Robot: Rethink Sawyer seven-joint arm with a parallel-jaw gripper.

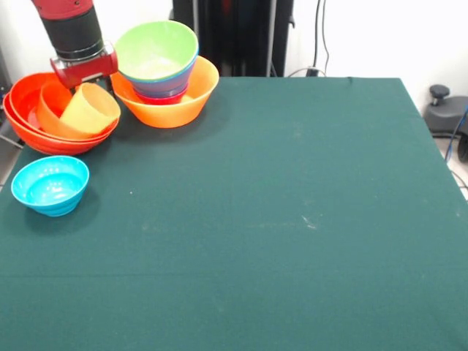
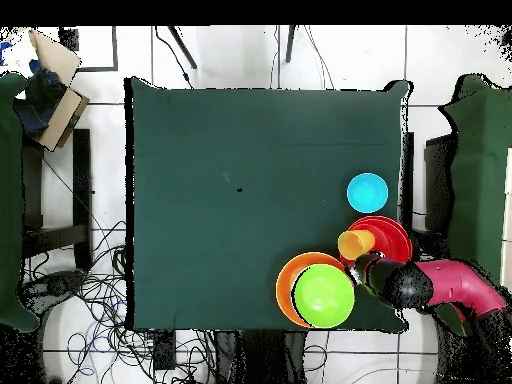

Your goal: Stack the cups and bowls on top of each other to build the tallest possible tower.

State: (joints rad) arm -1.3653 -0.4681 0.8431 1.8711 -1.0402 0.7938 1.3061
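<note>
1. Cup: it lies tilted in the red bowls, directly below your gripper.
2. It looks light, thin and slippery, so take it by the rim.
3. The gripper is open.
4. The tower stands just beside.

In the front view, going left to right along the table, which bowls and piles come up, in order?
Cyan bowl → red-orange bowls with the tilted cup in them → tower, lime green bowl on top.
</note>
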